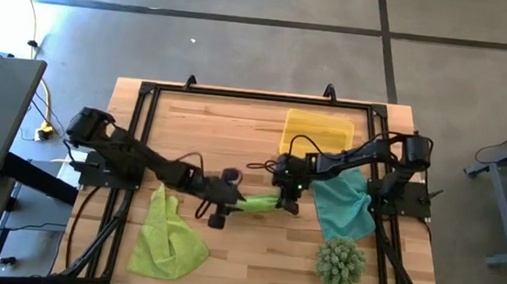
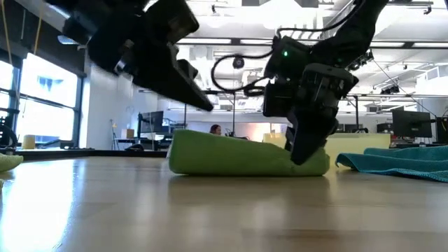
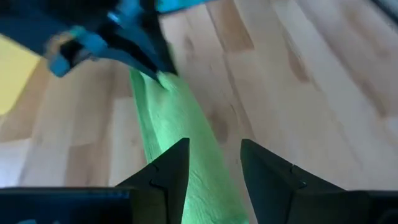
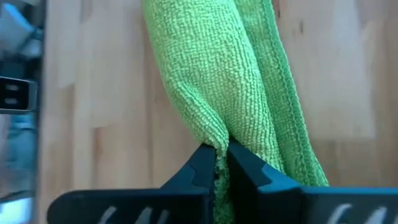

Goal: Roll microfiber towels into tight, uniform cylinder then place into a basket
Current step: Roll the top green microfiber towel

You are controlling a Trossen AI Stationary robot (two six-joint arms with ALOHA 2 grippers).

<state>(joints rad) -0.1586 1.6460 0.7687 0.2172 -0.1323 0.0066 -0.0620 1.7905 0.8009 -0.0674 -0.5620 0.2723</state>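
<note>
Overhead, table-level and two close wrist cameras all share the rolled green towel (image 1: 258, 200).

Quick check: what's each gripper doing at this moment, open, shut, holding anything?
Left gripper: open, fingers above the rolled green towel, not clamped.
Right gripper: shut, pinching the end of that same towel.
</note>
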